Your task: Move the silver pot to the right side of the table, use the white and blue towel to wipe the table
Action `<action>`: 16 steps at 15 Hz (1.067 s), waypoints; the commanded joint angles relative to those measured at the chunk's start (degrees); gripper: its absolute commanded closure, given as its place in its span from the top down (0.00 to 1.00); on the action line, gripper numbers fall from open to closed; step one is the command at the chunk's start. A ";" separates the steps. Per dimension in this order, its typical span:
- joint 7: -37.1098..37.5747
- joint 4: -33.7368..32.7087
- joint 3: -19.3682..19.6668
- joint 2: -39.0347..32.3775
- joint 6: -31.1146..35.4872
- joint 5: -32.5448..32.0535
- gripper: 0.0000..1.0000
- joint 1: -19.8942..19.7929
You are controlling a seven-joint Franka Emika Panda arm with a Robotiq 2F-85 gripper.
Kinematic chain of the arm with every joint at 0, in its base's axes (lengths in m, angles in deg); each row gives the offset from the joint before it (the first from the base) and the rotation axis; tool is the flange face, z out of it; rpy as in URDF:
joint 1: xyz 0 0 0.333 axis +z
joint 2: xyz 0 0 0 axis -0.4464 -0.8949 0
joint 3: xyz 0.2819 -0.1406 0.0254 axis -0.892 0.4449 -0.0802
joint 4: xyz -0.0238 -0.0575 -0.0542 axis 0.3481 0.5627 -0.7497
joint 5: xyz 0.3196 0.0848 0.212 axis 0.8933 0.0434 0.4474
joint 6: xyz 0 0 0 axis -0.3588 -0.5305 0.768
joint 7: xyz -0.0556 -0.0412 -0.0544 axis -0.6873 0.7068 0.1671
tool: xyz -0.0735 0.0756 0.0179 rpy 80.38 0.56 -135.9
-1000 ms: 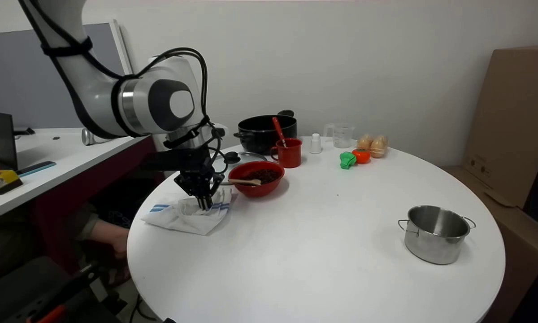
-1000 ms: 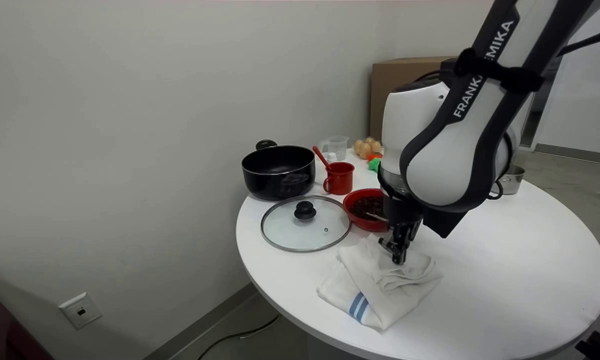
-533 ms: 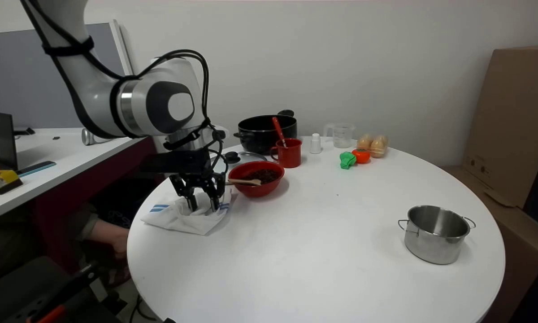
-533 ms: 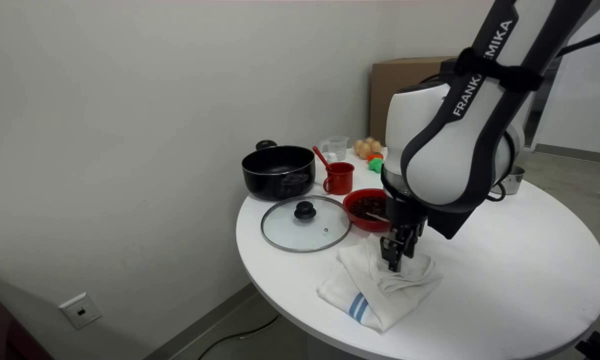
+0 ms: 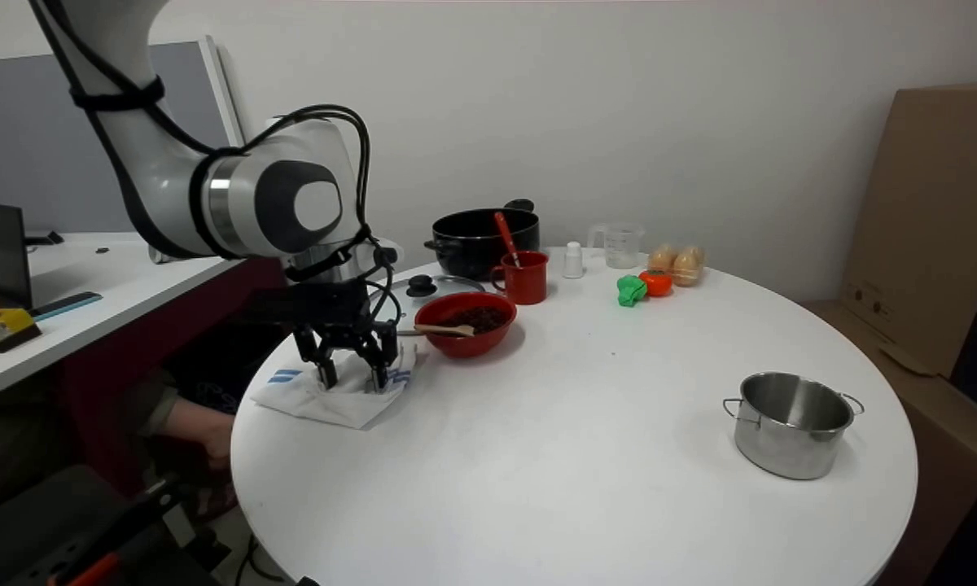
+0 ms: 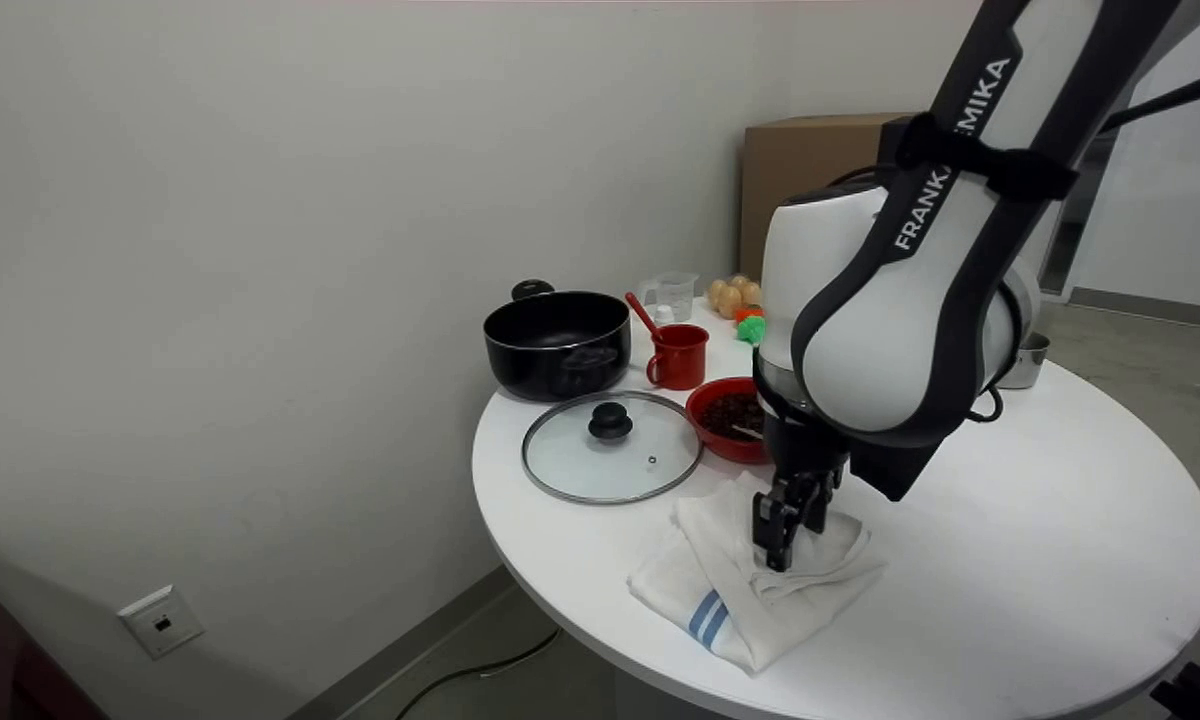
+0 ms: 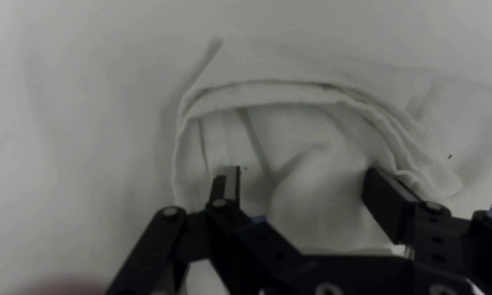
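On the round white table (image 5: 578,488) lies the crumpled white and blue towel (image 5: 301,405), its blue stripes showing in both exterior views. My gripper (image 5: 353,382) points down onto it with jaws spread wide. In the wrist view a soft fold of the towel (image 7: 324,192) bulges between the parted fingers (image 7: 387,205), not pinched. The fingertips reach down to the cloth and appear to touch it. The silver pot (image 5: 790,443) stands upright and empty at the right part of the table in an exterior view; elsewhere the arm partly hides the pot (image 6: 1025,365).
Close behind the towel are a red bowl (image 5: 476,334) with a wooden spoon and a glass lid (image 6: 610,460). Further back stand a black pot (image 6: 558,350), a red mug (image 5: 527,281), a white shaker (image 5: 572,262), a measuring cup (image 5: 621,247) and eggs (image 5: 688,267).
The jaws have gone from shut to wide apart. In the last half second my gripper has come lower and slightly left in both exterior views, and the towel has shifted slightly left with it.
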 commanded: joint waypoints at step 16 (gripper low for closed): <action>-14.33 15.75 1.70 9.99 1.89 4.62 0.03 -15.86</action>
